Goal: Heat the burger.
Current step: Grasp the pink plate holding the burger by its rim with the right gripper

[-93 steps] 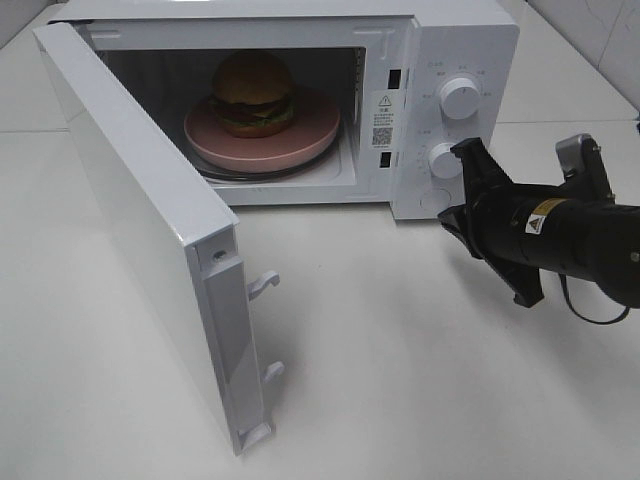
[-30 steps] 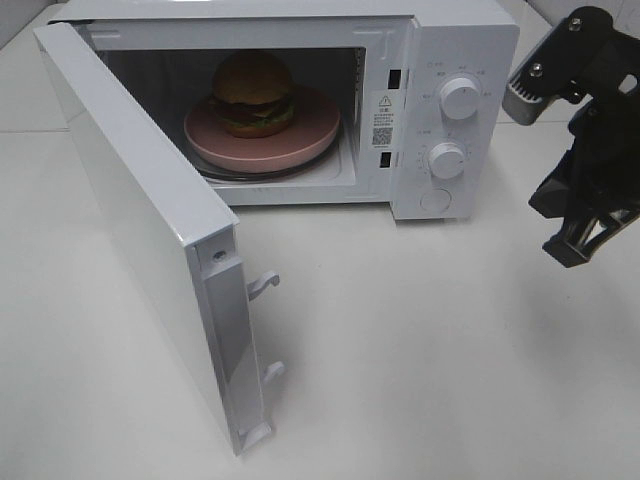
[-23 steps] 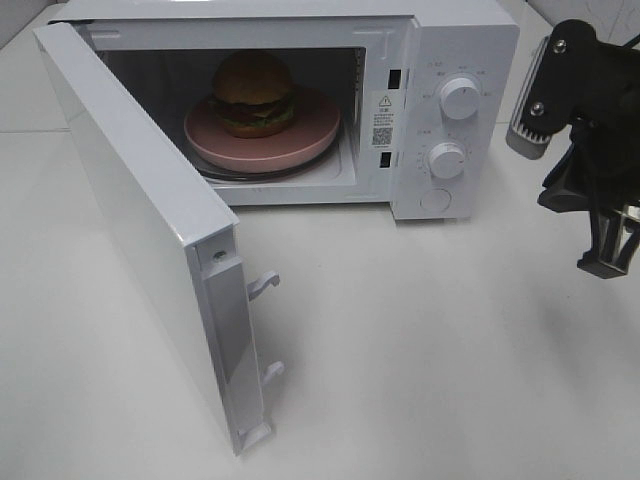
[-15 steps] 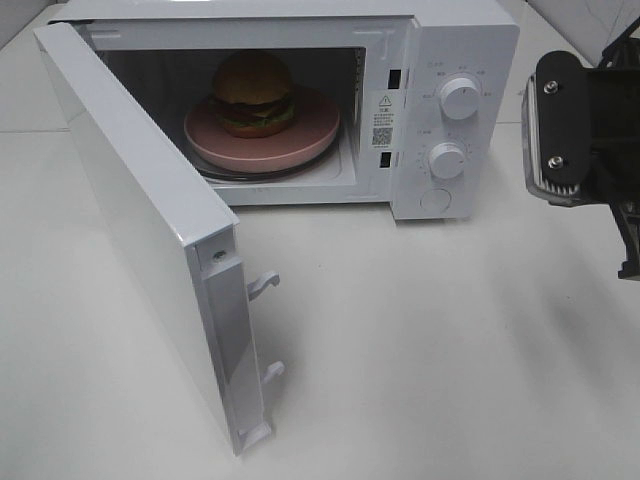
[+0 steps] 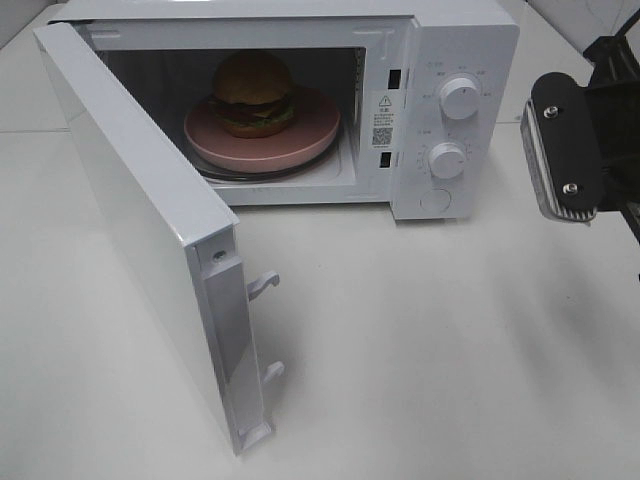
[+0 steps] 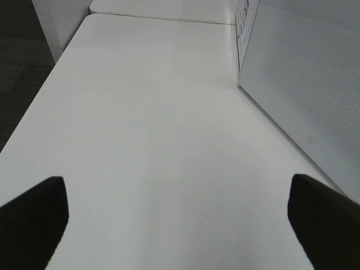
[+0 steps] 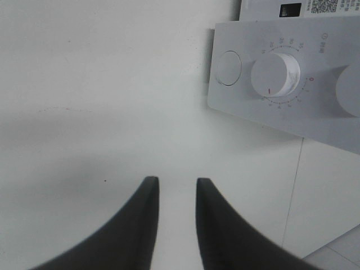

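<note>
The burger [image 5: 253, 92], with its golden-brown bun, sits on a pink plate [image 5: 312, 130] inside the white microwave [image 5: 470, 40], whose door [image 5: 140, 230] stands swung wide open toward the front left. My right arm [image 5: 565, 150] is raised at the right edge of the exterior view, beside the control panel; its fingers are out of that frame. In the right wrist view my right gripper [image 7: 176, 185] shows a narrow gap with nothing in it, above bare table. My left gripper [image 6: 177, 211] is wide open and holds nothing, over the table outside the door [image 6: 304, 84].
Two white knobs [image 5: 459, 97] [image 5: 447, 160] and a round button [image 5: 434, 201] sit on the microwave's front panel; the lower knob [image 7: 275, 76] and button [image 7: 228, 67] also show in the right wrist view. Two latch hooks [image 5: 262, 285] stick out of the door's edge. White table [image 5: 420, 350] lies in front.
My right arm has pulled back from the control panel, lifted and swung to the right edge of the exterior view. Its fingers have parted a little. Microwave, door and burger have not moved.
</note>
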### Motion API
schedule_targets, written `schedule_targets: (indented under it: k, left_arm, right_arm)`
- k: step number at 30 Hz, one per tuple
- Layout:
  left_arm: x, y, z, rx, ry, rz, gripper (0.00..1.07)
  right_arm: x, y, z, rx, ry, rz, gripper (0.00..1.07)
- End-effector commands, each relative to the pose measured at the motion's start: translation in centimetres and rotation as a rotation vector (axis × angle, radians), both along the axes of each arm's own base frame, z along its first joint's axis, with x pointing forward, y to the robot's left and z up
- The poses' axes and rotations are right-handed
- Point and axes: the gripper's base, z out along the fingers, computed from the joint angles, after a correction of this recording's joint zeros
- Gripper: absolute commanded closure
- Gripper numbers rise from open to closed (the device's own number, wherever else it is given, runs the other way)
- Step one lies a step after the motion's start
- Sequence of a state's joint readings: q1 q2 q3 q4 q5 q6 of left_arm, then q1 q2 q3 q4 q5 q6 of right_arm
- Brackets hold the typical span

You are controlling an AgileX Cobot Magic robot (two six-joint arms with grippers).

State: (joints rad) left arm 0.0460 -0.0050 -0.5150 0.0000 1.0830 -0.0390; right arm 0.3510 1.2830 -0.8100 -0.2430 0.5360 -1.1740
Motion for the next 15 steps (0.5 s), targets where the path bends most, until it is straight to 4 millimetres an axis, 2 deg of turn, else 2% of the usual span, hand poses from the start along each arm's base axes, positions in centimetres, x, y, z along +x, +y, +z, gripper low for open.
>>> schedule_targets:
  k: [1, 2, 3, 4, 5, 6, 7, 8, 9, 13, 15]
  left_arm:
    - [-0.1, 0.0, 0.1, 0.000, -0.029, 0.002, 0.09]
    - [-0.1, 0.0, 0.1, 0.000, -0.029, 0.002, 0.09]
    - [-0.1, 0.0, 0.1, 0.000, -0.029, 0.002, 0.09]
    - [-0.1, 0.0, 0.1, 0.000, -0.029, 0.002, 0.09]
    - [-0.1, 0.0, 0.1, 0.000, -0.029, 0.002, 0.09]
    - [-0.1, 0.0, 0.1, 0.000, -0.029, 0.002, 0.09]
    - [-0.1, 0.0, 0.1, 0.000, -0.029, 0.002, 0.09]
    - [-0.1, 0.0, 0.1, 0.000, -0.029, 0.002, 0.09]
    - [-0.1, 0.0, 0.1, 0.000, -0.029, 0.002, 0.09]
    - [-0.1, 0.0, 0.1, 0.000, -0.029, 0.002, 0.09]
    - [-0.1, 0.0, 0.1, 0.000, -0.029, 0.002, 0.09]
  right_arm:
    - [0.1, 0.0, 0.3, 0.037, -0.015, -0.045, 0.59]
    - [0.1, 0.0, 0.3, 0.037, -0.015, -0.045, 0.59]
    - [0.2, 0.1, 0.4, 0.085, -0.029, -0.098, 0.43]
    - [0.3, 0.1, 0.5, 0.114, -0.040, -0.128, 0.33]
    - [0.3, 0.1, 0.5, 0.114, -0.040, -0.128, 0.33]
    - [0.5, 0.1, 0.6, 0.143, -0.062, -0.165, 0.17]
    - [0.6, 0.1, 0.7, 0.135, -0.077, -0.159, 0.10]
    - [0.6, 0.1, 0.7, 0.135, -0.077, -0.159, 0.10]
    - [0.8, 0.1, 0.7, 0.115, -0.093, -0.139, 0.04]
    - [1.0, 0.3, 0.6, 0.113, -0.100, -0.124, 0.05]
    - [0.9, 1.3, 0.0, 0.092, -0.085, -0.075, 0.05]
